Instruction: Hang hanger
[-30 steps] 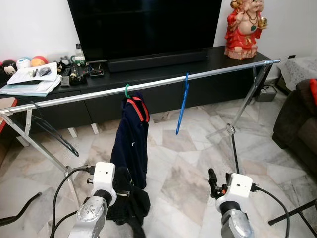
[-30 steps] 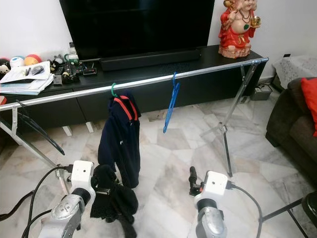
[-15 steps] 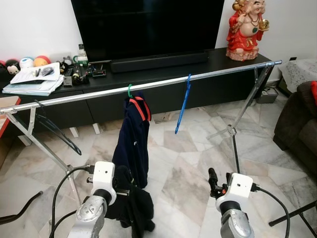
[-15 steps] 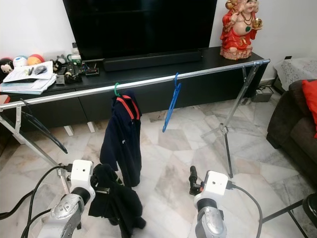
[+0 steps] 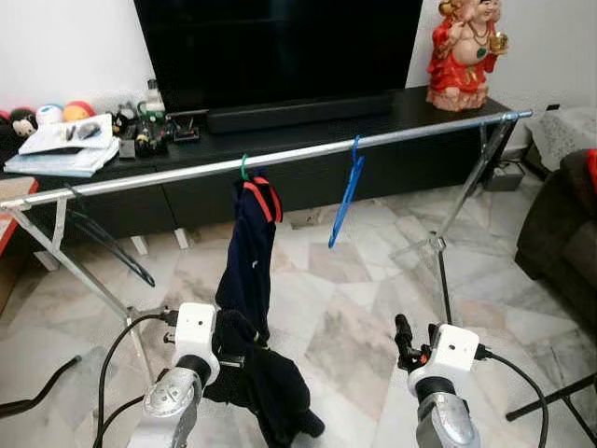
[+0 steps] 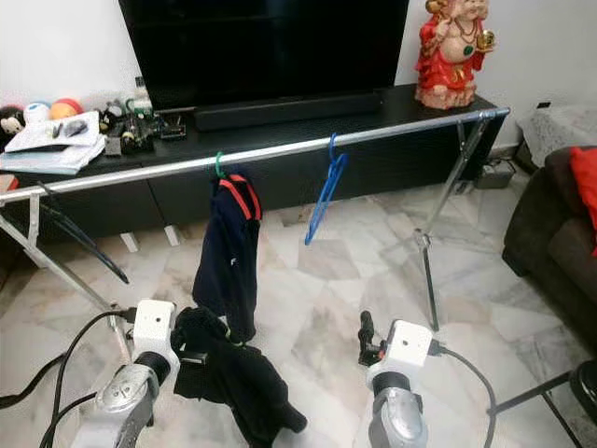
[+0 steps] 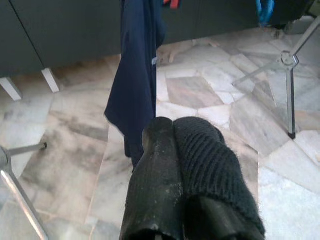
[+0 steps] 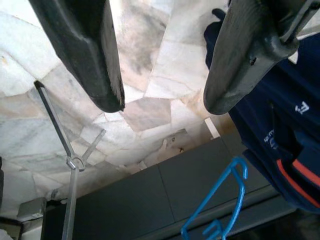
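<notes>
Stretching from 9 to 3 o'clock, the rail (image 5: 280, 157) holds the blue hanger (image 5: 345, 207) at 1 o'clock. The black garment (image 5: 266, 387) has swung to the right, clamped in the left end effector (image 5: 229, 359). The right end effector (image 5: 403, 334) is apart, empty.

left claw (image 7: 172, 150) tips buried in black garment (image 5: 266, 387); sofa (image 5: 560, 243) cut off by edge.
</notes>
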`<state>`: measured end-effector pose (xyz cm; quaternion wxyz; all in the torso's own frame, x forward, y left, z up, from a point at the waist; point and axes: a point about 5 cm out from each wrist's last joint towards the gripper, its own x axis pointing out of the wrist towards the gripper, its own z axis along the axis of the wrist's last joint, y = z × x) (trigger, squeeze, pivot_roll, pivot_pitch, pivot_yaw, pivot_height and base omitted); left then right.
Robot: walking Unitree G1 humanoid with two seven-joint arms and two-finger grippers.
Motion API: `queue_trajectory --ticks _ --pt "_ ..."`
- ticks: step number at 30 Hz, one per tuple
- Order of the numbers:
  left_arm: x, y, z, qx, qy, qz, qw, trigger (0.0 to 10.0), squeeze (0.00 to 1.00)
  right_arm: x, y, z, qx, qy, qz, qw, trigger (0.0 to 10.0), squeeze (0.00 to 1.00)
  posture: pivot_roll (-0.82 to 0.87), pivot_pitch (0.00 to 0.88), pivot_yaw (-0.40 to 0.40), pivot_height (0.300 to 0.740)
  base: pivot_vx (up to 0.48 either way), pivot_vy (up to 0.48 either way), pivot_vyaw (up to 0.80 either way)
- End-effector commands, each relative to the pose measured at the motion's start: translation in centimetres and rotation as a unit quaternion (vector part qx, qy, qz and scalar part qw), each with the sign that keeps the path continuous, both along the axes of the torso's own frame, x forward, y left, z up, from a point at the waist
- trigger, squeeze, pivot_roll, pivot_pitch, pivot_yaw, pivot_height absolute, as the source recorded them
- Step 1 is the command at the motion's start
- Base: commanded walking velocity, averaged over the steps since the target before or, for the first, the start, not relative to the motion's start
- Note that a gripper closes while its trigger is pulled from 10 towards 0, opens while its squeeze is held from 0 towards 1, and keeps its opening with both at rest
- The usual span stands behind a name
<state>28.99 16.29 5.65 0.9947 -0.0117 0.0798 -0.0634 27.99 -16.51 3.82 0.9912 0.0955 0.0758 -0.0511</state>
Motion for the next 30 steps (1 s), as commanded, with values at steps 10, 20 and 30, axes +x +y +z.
queue_trajectory --ticks 10,20,30 --pt "0.06 0.33 0.51 -0.005 -0.007 0.005 1.0 10.0 0.0 -0.26 0.1 -0.51 0.003 0.011 -0.001 1.0 10.0 0.0 0.05 0.033 0.064 0.74 -0.27 0.0 0.0" --pt "0.09 0.32 0.54 -0.004 -0.007 0.006 1.0 10.0 0.0 -0.21 0.18 -0.41 -0.005 0.009 0.008 1.0 10.0 0.0 0.05 0.038 0.064 0.74 -0.27 0.0 0.0" --pt "0.09 0.28 0.58 -0.003 -0.006 0.005 1.0 10.0 0.0 -0.23 0.36 -0.46 -0.01 0.009 0.016 1.0 10.0 0.0 0.05 0.041 0.065 0.74 -0.27 0.0 0.72"
